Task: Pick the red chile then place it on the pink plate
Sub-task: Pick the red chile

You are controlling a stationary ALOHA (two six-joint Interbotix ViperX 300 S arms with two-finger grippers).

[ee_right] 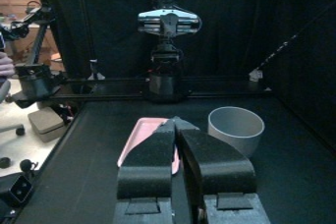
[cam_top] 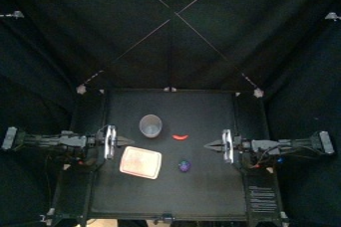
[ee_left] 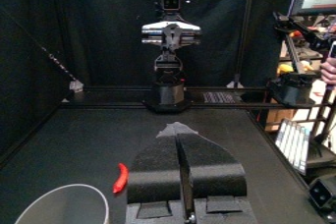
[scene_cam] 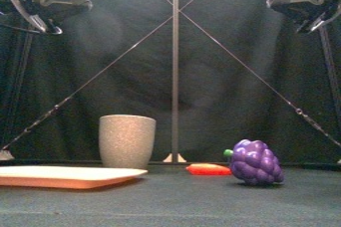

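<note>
Top view: red chile (cam_top: 180, 135) lies mid-table between grey cup (cam_top: 151, 124) and grapes (cam_top: 184, 166), apart from pink plate (cam_top: 140, 160). Left gripper (cam_top: 104, 143) and right gripper (cam_top: 214, 148) sit level at opposite table sides.
Front view: chile lies flat and slim; judged light, stiff, smooth. Pinch across mid-body from above.
Left wrist view: jaws together.
Right wrist view: jaws together

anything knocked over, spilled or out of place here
Nothing stands out. The grey cup stands upright, the pink tray lies flat, and the red chile and purple grapes lie apart, neither on the tray. Both arms rest at the sides, left tool and right tool shut.
</note>
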